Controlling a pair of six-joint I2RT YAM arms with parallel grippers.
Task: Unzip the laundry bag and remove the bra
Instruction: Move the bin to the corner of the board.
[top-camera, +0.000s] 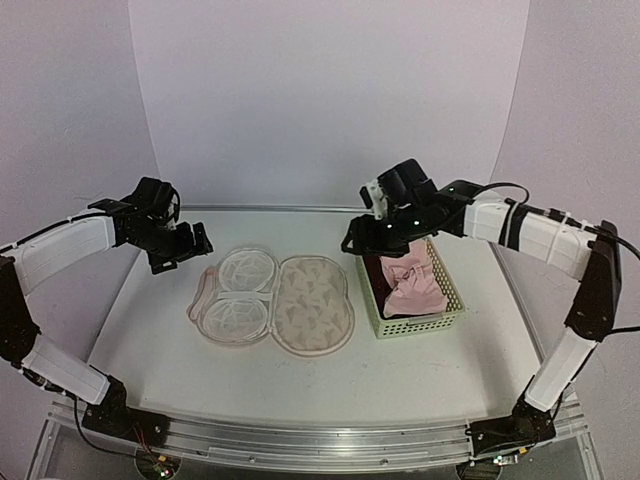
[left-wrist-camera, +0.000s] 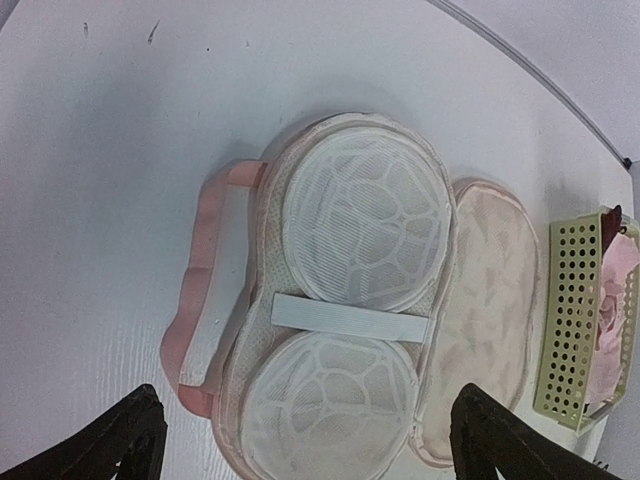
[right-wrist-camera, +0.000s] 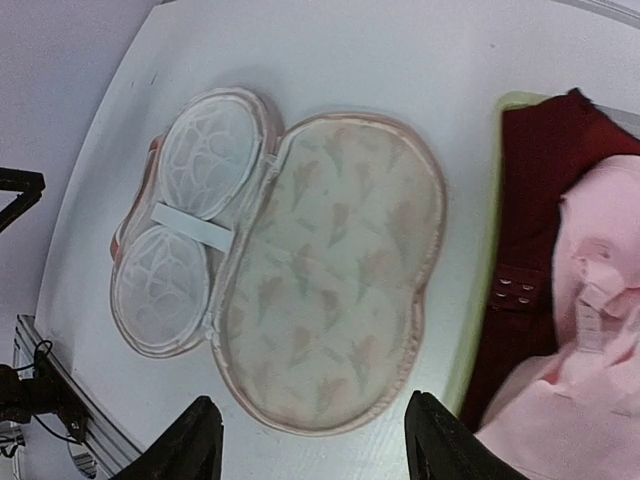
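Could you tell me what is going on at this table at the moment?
Two robot arms are working on an oval cream fabric laundry bag printed with small motifs. It lies unzipped and spread flat on the white table, with no garment in it. A soft pink bra lies in the pale green perforated plastic basket to the bag's right, on top of a dark red garment. The right gripper hangs open and empty by the basket's far left corner. The left gripper hovers open, left of the bag.

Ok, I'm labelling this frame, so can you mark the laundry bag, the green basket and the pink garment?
laundry bag (top-camera: 313, 305), top view, on its printed open half.
green basket (top-camera: 418, 325), top view, on its near wall.
pink garment (top-camera: 412, 288), top view, on its middle.
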